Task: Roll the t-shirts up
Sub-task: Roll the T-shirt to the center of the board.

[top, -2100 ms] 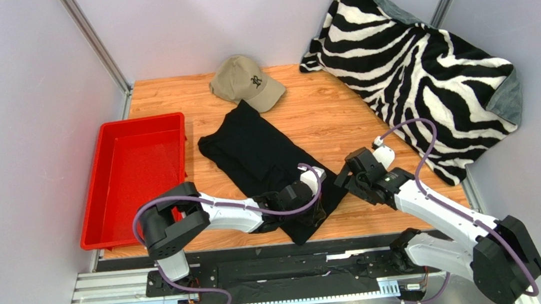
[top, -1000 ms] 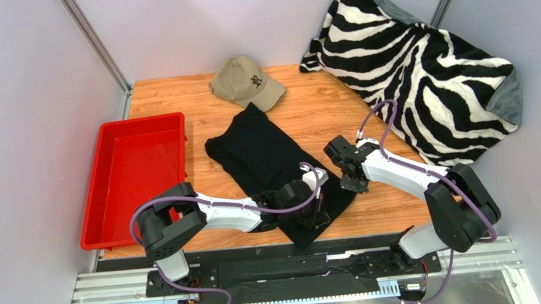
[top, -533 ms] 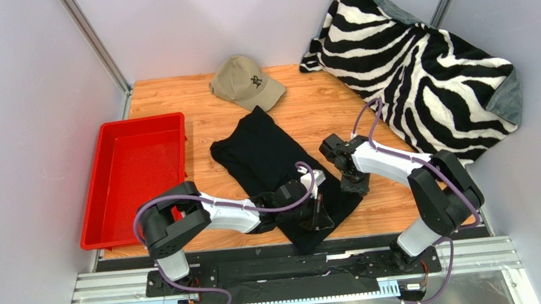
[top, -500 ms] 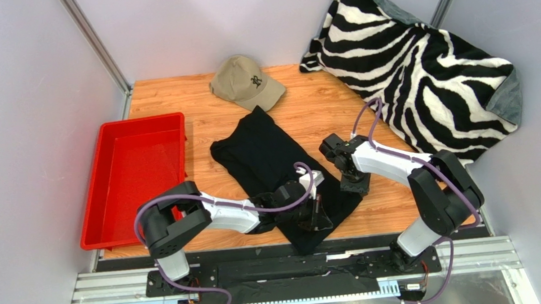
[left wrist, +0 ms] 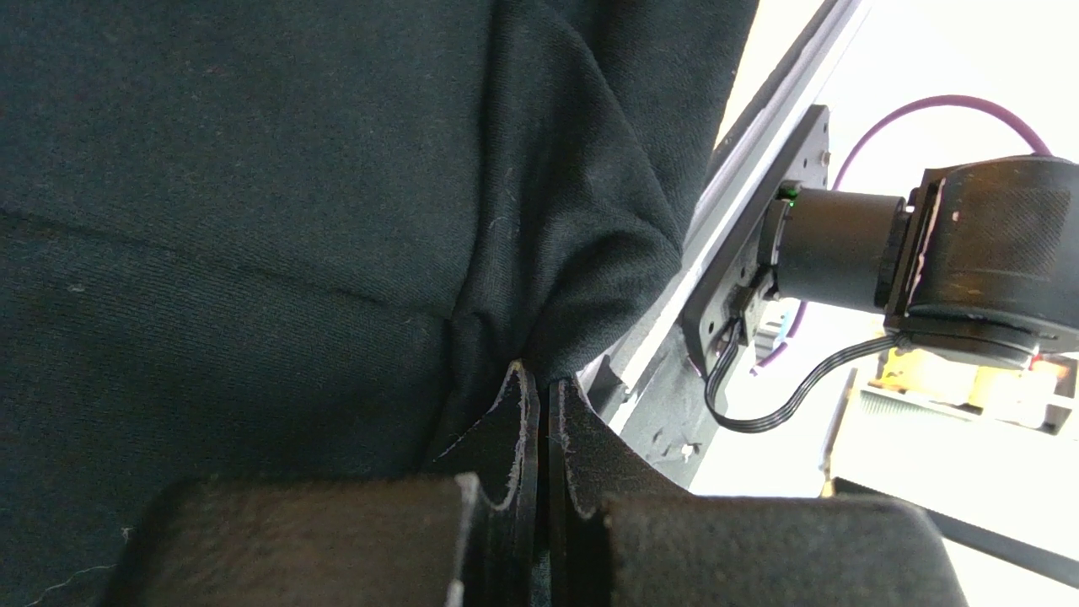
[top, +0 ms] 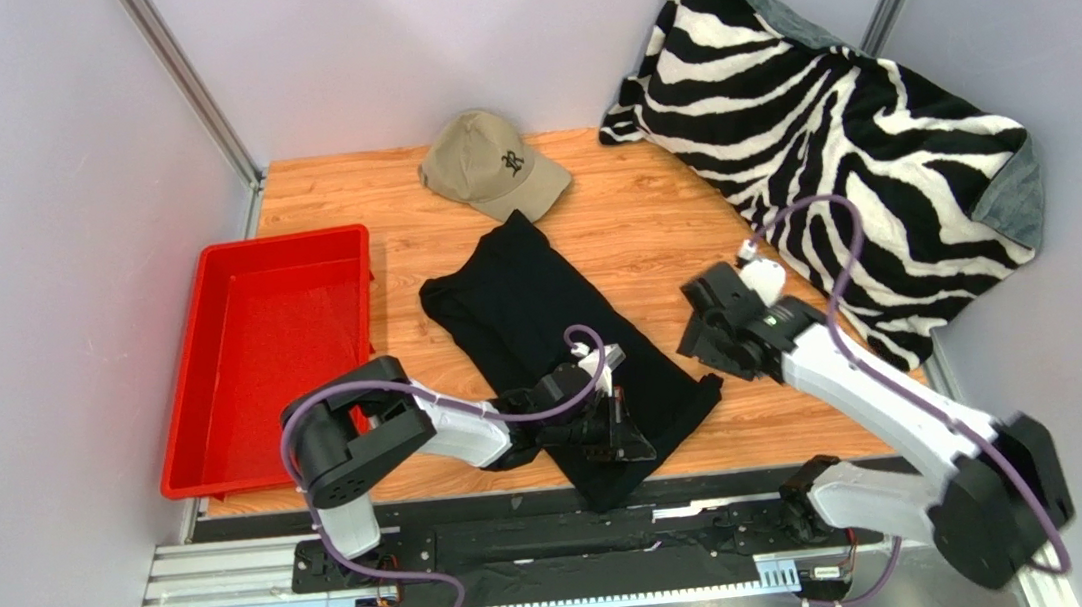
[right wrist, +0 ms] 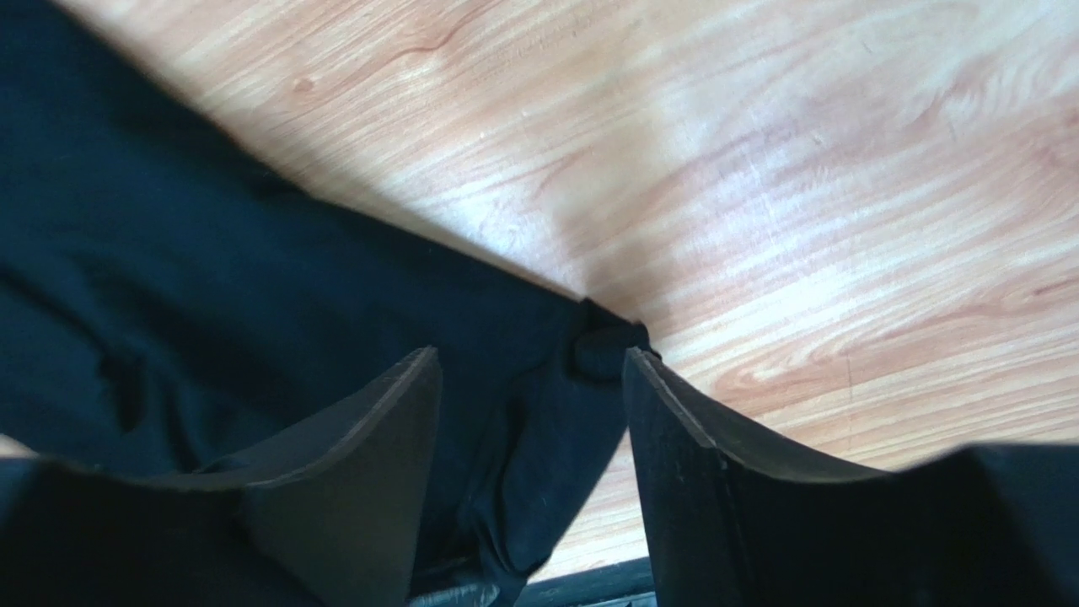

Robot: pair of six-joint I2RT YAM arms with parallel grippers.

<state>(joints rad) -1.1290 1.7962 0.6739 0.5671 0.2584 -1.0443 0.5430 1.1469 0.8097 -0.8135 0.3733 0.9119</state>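
Note:
The black t-shirt (top: 541, 319) lies folded in a long strip running diagonally across the wooden table (top: 644, 217), its near end at the table's front edge. My left gripper (top: 621, 431) is shut on a pinch of the t-shirt's near end, and the fabric (left wrist: 317, 190) bunches at the closed tips of the left gripper (left wrist: 545, 380). My right gripper (top: 703, 344) is open and hovers over the shirt's near right corner (right wrist: 595, 348). The right gripper (right wrist: 526, 380) holds nothing, with its fingers (right wrist: 380, 443) apart and cloth below the gap.
A red tray (top: 265, 348) sits at the left. A tan cap (top: 495, 165) lies at the back. A zebra-striped blanket (top: 847, 136) covers the back right corner. The black rail (top: 587, 533) and the right arm's base (left wrist: 937, 240) lie just past the near table edge.
The shirt has been dragged a little to the right. My right gripper has pulled back from the shirt's right edge, and its arm has swung out to the right. The left gripper shifted slightly toward the near table edge, still holding the shirt.

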